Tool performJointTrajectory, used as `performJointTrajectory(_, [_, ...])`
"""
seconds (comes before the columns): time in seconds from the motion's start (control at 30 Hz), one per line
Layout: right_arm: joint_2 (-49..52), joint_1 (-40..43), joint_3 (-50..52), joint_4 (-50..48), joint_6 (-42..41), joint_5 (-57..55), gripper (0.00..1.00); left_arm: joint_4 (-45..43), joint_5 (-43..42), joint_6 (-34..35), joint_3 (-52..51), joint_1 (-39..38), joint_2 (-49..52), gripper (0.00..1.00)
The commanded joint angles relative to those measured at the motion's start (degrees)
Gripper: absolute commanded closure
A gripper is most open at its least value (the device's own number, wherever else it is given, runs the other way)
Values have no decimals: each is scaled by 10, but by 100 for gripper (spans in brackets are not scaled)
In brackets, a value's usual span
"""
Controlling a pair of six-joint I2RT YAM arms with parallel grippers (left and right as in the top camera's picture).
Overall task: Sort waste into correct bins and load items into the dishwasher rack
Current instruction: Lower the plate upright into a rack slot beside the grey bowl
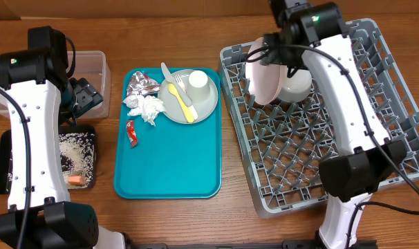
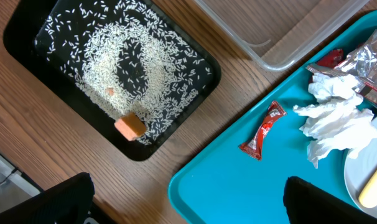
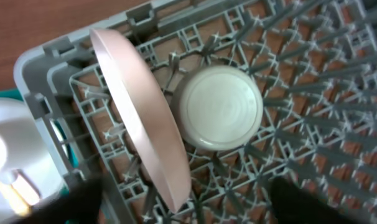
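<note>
Because a plate only stays put in a rack when the pegs hold it on edge, the white plate stands nearly upright, slightly tilted, near the corner of the rack on the teal tray's side. It is just beside the bowl, which sits mouth down so that water would run off it. My right pincer hangs over the plate's upper edge with its fingers spread to either side, pinching nothing. I judge the pegs alone carry the plate.

On the teal tray the grey plate carries the cup and the yellow fork, all yet to be loaded. Beside that plate lie the foil, the napkin and the red packet.

My left pincer hovers beside the tray, spread wide and empty, with the packet just ahead; that looks its likeliest pick. The black tray holds the rice and the orange cube, so food scraps go there. I judge the dry rubbish belongs in the clear tub.
</note>
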State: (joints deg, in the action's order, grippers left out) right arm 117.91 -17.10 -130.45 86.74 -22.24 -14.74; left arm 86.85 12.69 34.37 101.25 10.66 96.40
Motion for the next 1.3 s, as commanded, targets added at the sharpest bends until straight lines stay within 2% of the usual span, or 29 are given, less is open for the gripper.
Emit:
performJointTrajectory(0.0, [5, 24, 7, -10, 14, 39, 62, 1, 8, -5, 12, 1, -5, 0])
performJointTrajectory(0.03, [10, 34, 15, -17, 14, 45, 82, 1, 8, -5, 12, 1, -5, 0])
performJointTrajectory(0.1, [17, 43, 28, -24, 14, 62, 96, 1, 8, -5, 12, 1, -5, 0])
performJointTrajectory(0.33, [20, 45, 75, -52, 15, 110, 96, 1, 8, -5, 12, 1, -5, 0])
performJointTrajectory(0.7, [20, 39, 74, -51, 14, 120, 96, 1, 8, -5, 12, 1, -5, 0])
performJointTrajectory(0.87, [13, 40, 30, -14, 14, 109, 96, 1, 8, -5, 12, 1, -5, 0])
performJointTrajectory(0.93, [3, 40, -2, 7, 14, 108, 94, 1, 8, -5, 12, 1, -5, 0])
performJointTrajectory(1.07, [-14, 35, -48, 43, 14, 110, 79, 1, 8, -5, 12, 1, -5, 0])
performJointTrajectory(1.13, [-25, 29, -54, 54, 20, 135, 60, 1, 8, -5, 12, 1, -5, 0])
performJointTrajectory(1.27, [-24, 7, -46, 60, 80, 221, 59, 1, 8, -5, 12, 1, -5, 0])
